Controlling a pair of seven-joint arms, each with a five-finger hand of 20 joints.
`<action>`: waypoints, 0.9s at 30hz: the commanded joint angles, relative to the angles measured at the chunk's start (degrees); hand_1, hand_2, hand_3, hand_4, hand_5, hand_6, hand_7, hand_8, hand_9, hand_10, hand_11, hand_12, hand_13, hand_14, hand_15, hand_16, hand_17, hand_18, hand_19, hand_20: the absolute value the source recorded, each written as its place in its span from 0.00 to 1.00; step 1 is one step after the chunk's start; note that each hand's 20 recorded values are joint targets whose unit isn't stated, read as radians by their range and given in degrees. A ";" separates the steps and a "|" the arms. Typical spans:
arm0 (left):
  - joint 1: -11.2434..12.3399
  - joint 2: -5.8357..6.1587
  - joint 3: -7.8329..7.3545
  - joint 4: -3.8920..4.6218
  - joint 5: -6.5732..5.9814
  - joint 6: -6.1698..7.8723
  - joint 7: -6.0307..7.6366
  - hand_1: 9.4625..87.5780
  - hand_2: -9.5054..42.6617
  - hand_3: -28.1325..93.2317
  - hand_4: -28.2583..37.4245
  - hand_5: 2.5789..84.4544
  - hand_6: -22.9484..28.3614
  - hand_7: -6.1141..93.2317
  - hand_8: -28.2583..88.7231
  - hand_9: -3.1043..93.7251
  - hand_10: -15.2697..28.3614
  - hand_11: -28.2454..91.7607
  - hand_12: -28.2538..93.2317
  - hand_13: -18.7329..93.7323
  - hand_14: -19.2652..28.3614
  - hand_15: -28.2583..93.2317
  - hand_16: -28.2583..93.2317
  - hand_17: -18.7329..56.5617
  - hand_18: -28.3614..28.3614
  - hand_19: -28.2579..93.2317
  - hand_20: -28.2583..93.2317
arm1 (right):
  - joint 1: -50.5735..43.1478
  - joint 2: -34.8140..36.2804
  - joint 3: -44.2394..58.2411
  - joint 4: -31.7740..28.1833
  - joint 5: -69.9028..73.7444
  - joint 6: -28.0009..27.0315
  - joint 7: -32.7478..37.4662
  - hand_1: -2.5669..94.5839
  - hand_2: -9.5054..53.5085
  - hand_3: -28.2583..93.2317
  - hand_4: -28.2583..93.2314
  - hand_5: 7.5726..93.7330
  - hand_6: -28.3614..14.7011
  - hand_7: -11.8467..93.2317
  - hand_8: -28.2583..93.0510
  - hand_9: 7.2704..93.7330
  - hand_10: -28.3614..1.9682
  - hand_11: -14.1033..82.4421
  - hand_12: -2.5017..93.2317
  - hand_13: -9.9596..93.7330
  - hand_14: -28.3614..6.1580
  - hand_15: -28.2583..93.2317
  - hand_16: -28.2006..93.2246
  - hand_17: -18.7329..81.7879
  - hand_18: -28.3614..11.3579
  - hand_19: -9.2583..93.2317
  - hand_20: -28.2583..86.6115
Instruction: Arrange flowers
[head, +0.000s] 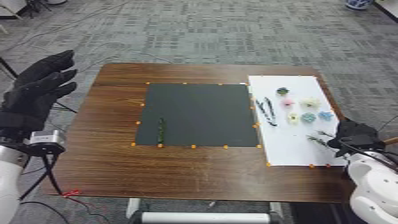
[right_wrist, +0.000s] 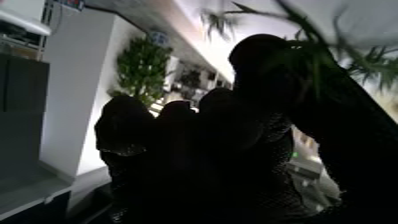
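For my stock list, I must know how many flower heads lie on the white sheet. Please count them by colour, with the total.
Pink flower head: 1
Blue flower heads: 2
Pale yellow flower heads: 2
Dark green flower head: 1
Total: 6

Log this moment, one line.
right hand at white sheet, holding green sprigs | left hand open, beside table | green stem on dark mat

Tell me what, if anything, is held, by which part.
Left robot hand: nothing. Right robot hand: green sprigs.
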 joint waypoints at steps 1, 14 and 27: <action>0.33 0.08 -0.30 -0.36 -0.12 0.91 -0.46 0.22 0.03 0.81 0.03 0.24 0.49 0.27 0.16 0.18 0.56 0.39 0.40 0.21 0.65 0.54 0.20 0.10 0.81 0.55 0.30 | 13.39 1.34 -5.05 -5.70 -1.09 4.43 1.92 0.36 0.00 0.97 0.15 0.89 0.71 0.61 0.45 0.93 0.65 0.79 0.53 0.89 0.58 0.92 0.55 0.65 0.12 1.00 0.73; -1.25 0.94 0.04 0.17 -0.03 0.17 -1.13 0.21 0.03 0.81 0.03 0.24 0.49 0.27 0.16 0.18 0.56 0.39 0.40 0.21 0.65 0.54 0.20 0.10 0.81 0.55 0.30 | 45.94 -18.24 -36.16 -0.86 3.05 1.36 -0.35 0.34 0.05 0.97 0.15 0.92 0.73 0.59 0.46 0.96 0.68 0.78 0.53 0.93 0.63 0.92 0.55 0.70 0.13 1.00 0.76; -3.83 1.74 2.37 1.27 -0.09 -0.41 -1.13 0.21 0.02 0.82 0.02 0.24 0.48 0.27 0.16 0.18 0.55 0.39 0.40 0.21 0.65 0.54 0.20 0.10 0.81 0.55 0.30 | 56.70 -36.50 -49.70 13.30 5.57 -3.10 -1.31 0.35 0.08 0.97 0.14 0.92 0.74 0.58 0.45 0.97 0.69 0.76 0.53 0.93 0.63 0.92 0.56 0.71 0.13 1.00 0.77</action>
